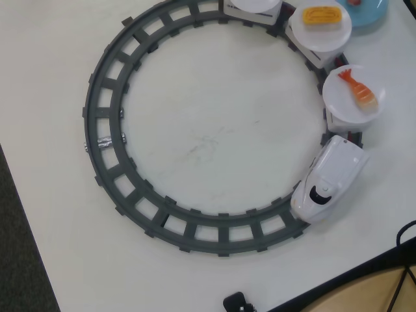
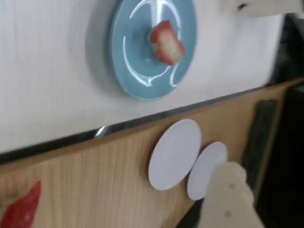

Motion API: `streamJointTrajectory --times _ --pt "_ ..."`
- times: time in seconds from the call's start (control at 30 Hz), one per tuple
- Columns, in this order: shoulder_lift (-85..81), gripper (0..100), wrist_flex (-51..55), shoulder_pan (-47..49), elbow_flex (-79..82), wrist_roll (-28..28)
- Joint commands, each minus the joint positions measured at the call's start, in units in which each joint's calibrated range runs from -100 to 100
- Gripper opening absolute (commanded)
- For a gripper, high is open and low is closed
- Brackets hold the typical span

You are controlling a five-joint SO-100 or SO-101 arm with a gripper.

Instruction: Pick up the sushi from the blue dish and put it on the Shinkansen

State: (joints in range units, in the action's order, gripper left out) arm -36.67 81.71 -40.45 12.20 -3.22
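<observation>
The sushi (image 2: 166,42), a reddish-pink slab on white rice, lies near the middle of the blue dish (image 2: 128,71) in the wrist view. In the overhead view the blue dish (image 1: 376,14) is cut off at the top right corner. The white Shinkansen (image 1: 328,179) stands on the grey ring track (image 1: 104,117) at the right, its nose towards the bottom. Its cars carry white plates: one (image 1: 343,107) with the orange shrimp, one (image 1: 312,34) with the yellow egg piece, one (image 1: 257,5) half out of view. Two cream fingers (image 2: 228,197) of my gripper show, at the bottom and at the top right corner, away from the dish.
In the wrist view the table edge (image 2: 95,133) runs across below the dish, with a wooden surface beyond it bearing two white discs (image 2: 175,154). A red object (image 2: 23,209) sits at the bottom left. A black part (image 1: 237,302) shows at the overhead view's bottom edge.
</observation>
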Motion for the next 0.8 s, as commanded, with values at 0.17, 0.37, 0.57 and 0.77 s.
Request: streamJointTrajectory --times 0.17,0.37,0.57,0.77 --pt "36.38 29 1.0 -3.74 -34.01 -9.68" --pt "60.43 29 3.74 -3.74 -52.15 -14.46" --pt "78.89 29 4.93 -2.95 -68.84 -19.23" --pt "89.24 29 8.79 -2.33 -81.23 -21.33"
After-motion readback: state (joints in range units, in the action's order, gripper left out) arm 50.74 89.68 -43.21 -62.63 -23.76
